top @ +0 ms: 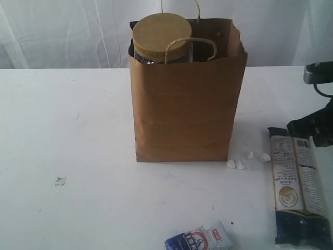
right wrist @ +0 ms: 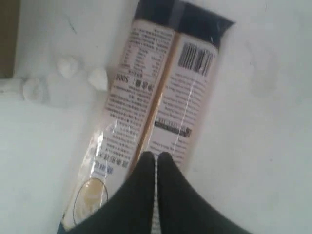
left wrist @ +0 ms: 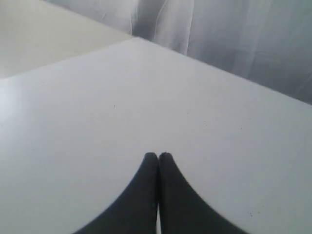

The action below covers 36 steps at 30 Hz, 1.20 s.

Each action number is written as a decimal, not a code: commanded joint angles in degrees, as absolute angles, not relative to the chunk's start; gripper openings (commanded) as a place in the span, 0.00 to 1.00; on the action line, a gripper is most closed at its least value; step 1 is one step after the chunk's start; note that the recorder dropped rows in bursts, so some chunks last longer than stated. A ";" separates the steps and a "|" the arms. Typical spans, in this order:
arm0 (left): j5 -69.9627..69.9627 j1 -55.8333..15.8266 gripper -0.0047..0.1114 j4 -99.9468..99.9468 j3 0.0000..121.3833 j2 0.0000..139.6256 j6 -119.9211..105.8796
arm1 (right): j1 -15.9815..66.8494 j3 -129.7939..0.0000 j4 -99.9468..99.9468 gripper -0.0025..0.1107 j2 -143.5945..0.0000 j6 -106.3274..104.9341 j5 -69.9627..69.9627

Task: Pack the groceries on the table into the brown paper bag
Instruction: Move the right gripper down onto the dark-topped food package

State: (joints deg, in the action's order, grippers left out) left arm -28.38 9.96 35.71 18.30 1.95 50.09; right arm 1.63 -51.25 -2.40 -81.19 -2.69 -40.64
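Standing upright on the white desk point(top: 78, 130) is one brown paper bag point(top: 184, 109), with one clear jar with tan lid point(top: 162, 34) poking out of its top. Right of the bag lies one long dark packet point(top: 297, 187), flat on the desk. Nearer me than the bag, off its right corner, is one small blue-white packet point(top: 200, 240). Four white bits point(top: 240, 164) sit just beside the bag's right foot (tiny, pebble-like). The right hand point(right wrist: 157, 157) is clenched on nothing, tips over the long dark packet; touching it or not, I cannot tell. The left hand point(left wrist: 158, 157) is clenched too, empty, over bare desk.
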 commanded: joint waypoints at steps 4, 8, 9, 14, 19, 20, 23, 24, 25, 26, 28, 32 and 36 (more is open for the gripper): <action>-5.00 8.34 0.04 13.53 11.27 0.05 32.06 | 1.09 -52.09 -1.74 0.47 -84.50 -6.88 -37.06; -9.60 8.23 0.04 13.12 7.39 0.05 22.33 | 1.09 -52.09 -1.52 0.73 -88.05 -6.88 -35.59; -13.33 8.23 0.04 12.83 6.30 0.05 22.68 | 1.09 -52.09 -0.85 0.76 -88.94 -6.88 -35.45; -7.71 8.23 0.04 15.37 1.95 0.05 28.53 | 1.09 -52.09 0.40 0.77 -93.44 -2.68 -29.05; -6.88 6.99 0.04 0.00 1.27 0.00 26.15 | 1.09 -52.63 0.40 0.77 -100.29 6.68 -17.83; -7.17 6.49 0.04 -1.24 0.43 0.00 21.94 | 1.01 -53.55 0.40 0.77 -102.22 6.79 -18.81; -1.86 5.91 0.04 -1.25 0.00 0.00 20.59 | 1.01 -56.42 0.00 0.77 -106.15 7.44 -21.68; -2.05 5.91 0.04 -1.24 0.00 0.00 20.59 | 1.01 -57.08 0.00 0.77 -106.48 8.24 -21.68; -3.24 5.91 0.04 -1.24 0.00 0.00 20.59 | 1.01 -57.73 0.00 0.77 -106.58 9.23 -21.68; -4.32 5.91 0.04 -1.24 0.00 0.00 20.59 | 1.01 -58.65 0.00 0.77 -106.58 10.25 -22.14; -4.44 5.91 0.04 -1.24 0.00 0.00 20.59 | 1.01 -60.65 0.00 0.77 -106.43 10.65 -25.21; -4.44 5.91 0.04 -1.24 0.00 0.00 20.59 | 1.01 -63.40 -2.16 0.77 -106.29 10.65 -30.01; -4.44 5.91 0.04 -1.24 0.00 0.00 20.59 | 0.56 -63.36 -6.47 0.77 -106.83 15.24 -30.56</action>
State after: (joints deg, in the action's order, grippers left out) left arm -4.11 6.17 -0.64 0.18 0.26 20.74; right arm 1.63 -62.95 -3.18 -106.47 11.71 -29.36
